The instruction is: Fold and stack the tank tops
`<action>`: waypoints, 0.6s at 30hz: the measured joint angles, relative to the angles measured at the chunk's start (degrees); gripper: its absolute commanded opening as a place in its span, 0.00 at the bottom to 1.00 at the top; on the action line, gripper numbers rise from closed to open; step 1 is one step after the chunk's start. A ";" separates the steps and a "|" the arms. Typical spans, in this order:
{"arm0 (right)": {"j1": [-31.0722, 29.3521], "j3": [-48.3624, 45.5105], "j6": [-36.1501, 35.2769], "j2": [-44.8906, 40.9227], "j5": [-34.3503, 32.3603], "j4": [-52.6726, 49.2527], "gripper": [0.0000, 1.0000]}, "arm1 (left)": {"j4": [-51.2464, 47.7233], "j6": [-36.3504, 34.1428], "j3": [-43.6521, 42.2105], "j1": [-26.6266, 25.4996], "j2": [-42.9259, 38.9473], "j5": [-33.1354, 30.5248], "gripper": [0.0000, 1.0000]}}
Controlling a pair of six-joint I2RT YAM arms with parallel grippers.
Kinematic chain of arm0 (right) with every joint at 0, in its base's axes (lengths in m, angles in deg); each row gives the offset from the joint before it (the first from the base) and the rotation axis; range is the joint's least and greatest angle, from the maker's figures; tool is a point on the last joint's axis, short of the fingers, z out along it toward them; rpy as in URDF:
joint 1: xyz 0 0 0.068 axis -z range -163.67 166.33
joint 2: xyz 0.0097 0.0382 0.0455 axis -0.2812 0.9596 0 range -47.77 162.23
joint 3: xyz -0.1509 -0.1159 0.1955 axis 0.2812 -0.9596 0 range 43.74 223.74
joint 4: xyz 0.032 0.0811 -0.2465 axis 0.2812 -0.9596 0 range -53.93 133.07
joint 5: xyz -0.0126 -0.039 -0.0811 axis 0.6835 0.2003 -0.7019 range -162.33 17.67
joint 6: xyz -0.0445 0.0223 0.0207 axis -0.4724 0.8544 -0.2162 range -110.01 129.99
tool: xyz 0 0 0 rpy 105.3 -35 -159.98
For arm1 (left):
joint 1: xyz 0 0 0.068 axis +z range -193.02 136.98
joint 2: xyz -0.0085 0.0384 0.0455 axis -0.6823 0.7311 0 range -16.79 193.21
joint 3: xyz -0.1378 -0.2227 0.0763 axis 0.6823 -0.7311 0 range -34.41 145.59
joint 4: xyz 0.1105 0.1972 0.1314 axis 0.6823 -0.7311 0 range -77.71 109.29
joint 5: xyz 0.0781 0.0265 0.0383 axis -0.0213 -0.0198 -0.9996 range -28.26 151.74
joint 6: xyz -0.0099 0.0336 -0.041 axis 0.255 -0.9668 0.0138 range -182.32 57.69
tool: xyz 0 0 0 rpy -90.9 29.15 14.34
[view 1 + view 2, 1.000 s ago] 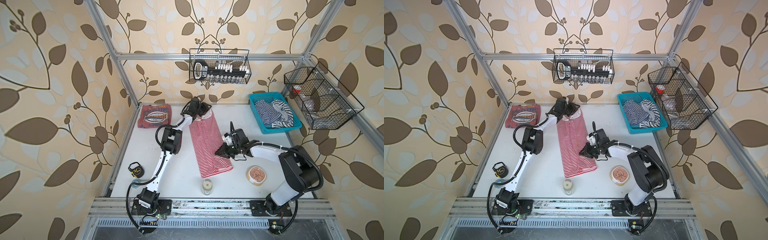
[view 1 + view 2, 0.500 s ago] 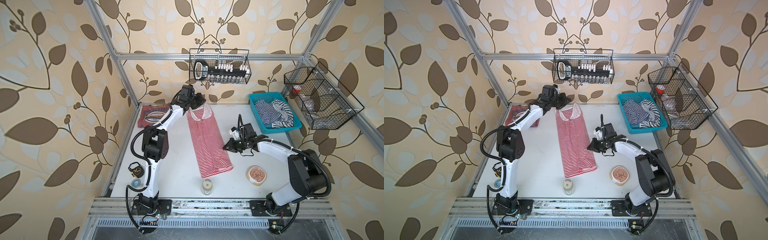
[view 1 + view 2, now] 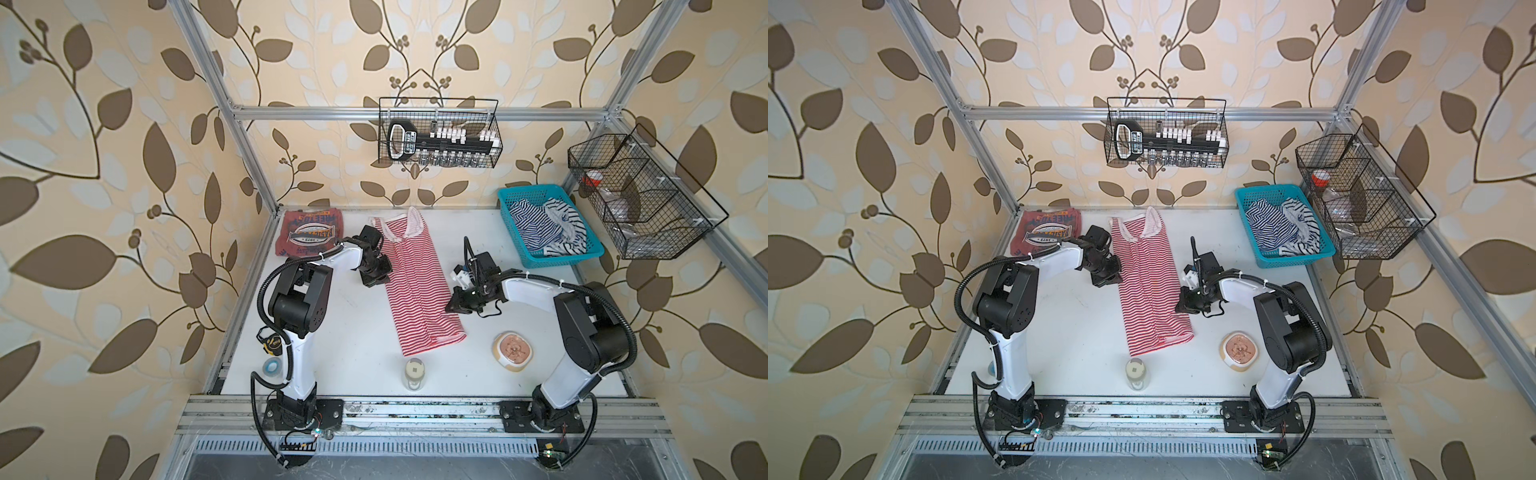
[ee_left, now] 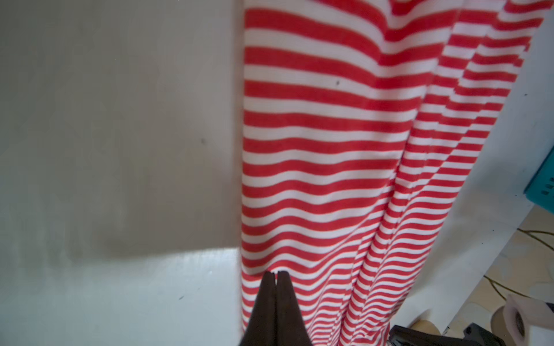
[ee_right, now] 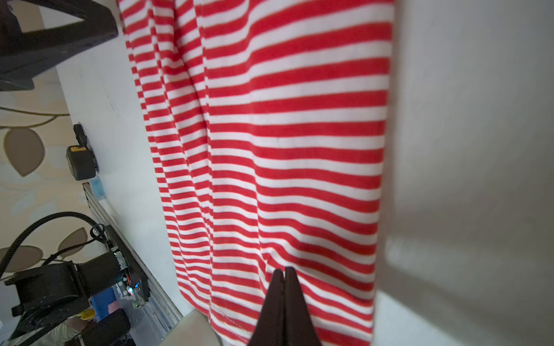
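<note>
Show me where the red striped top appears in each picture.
In a top view: the striped top lies lengthwise between the arms.
In a top view: striped top likewise between the arms.
Left wrist view: striped top fills the centre, left gripper at its edge.
Right wrist view: striped top fills the centre, right gripper over it.
Shared landmark: the white table beside it.

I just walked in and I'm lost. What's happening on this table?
Two robot arms are working on the striped tank top, which lies as a long narrow strip on the white table. The left gripper is at its left edge and the right gripper at its right edge. Both are shut, but it isn't clear whether they pinch any cloth. The brick-red graphic tank top lies folded in the far left corner.
</note>
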 measured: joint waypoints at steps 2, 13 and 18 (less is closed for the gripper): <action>-1.18 -0.90 0.07 0.07 -0.24 0.15 0.00 | 0.48 -0.26 0.20 -0.33 0.61 0.04 0.00; -6.95 -4.66 4.85 0.26 0.07 7.10 0.00 | -2.23 -3.91 13.81 -0.28 11.32 1.38 0.00; -8.52 -4.72 6.67 0.59 -0.24 8.61 0.00 | -3.65 -5.03 17.40 -0.20 13.22 0.87 0.00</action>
